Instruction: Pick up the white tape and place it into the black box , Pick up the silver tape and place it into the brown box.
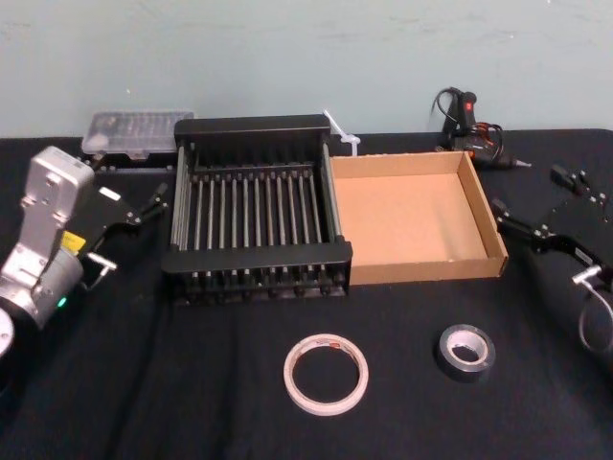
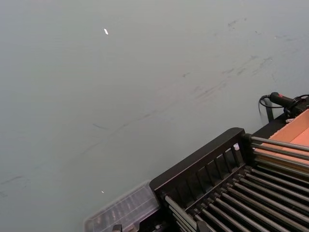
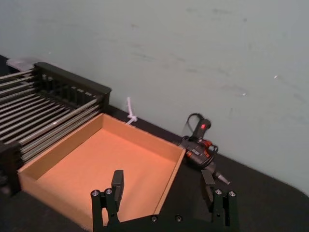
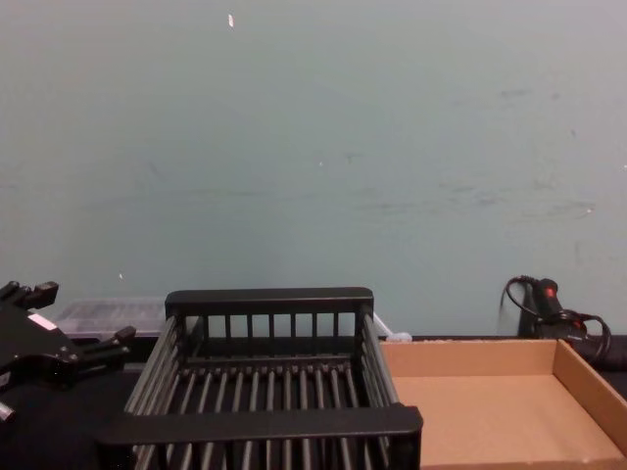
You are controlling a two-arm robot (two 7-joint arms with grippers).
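The white tape (image 1: 326, 374), a wide thin ring, lies flat on the black cloth near the front, in the middle. To its right lies the smaller silver tape (image 1: 466, 352). Behind them stand the black box (image 1: 257, 257) and, touching its right side, the brown box (image 1: 426, 271), both with nothing inside. My left gripper (image 1: 129, 230) hovers open left of the black box (image 4: 269, 423). Right of the brown box (image 3: 111, 159), my right gripper (image 1: 532, 192) is open with nothing between its fingers (image 3: 117, 181).
A clear plastic case (image 1: 134, 129) sits behind the black box at the back left. An electric drill (image 1: 474, 125) with its cord lies behind the brown box, and a white zip tie (image 1: 343, 134) lies between the boxes at the back. A pale wall closes the far side.
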